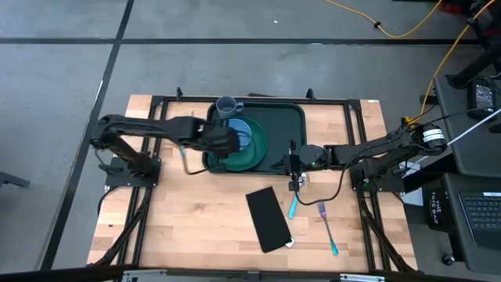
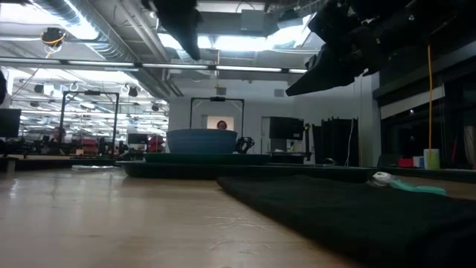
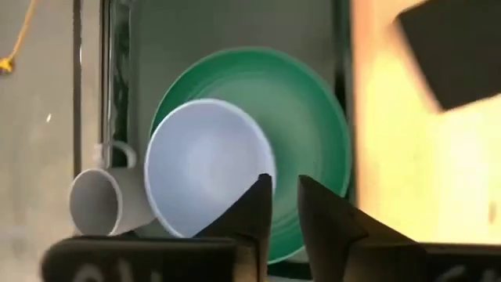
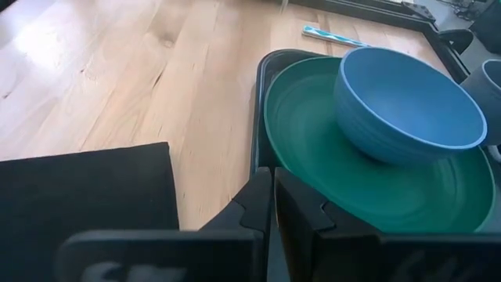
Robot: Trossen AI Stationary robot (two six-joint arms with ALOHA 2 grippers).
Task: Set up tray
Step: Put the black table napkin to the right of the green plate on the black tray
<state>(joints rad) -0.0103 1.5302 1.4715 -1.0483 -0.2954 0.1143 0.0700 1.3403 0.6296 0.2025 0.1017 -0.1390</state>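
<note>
Left gripper (image 1: 232, 141) hovers mid-frame over the tray (image 1: 291, 119), fingers slightly parted and empty; right gripper (image 1: 294, 160) clenched, empty.

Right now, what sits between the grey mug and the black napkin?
In the high view, the blue bowl on the green plate in the tray lies between the mug and the napkin, then bare wood.

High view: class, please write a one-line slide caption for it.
Plate and blue bowl sit on the tray, mug beside; napkin, fork wait on the table.
</note>
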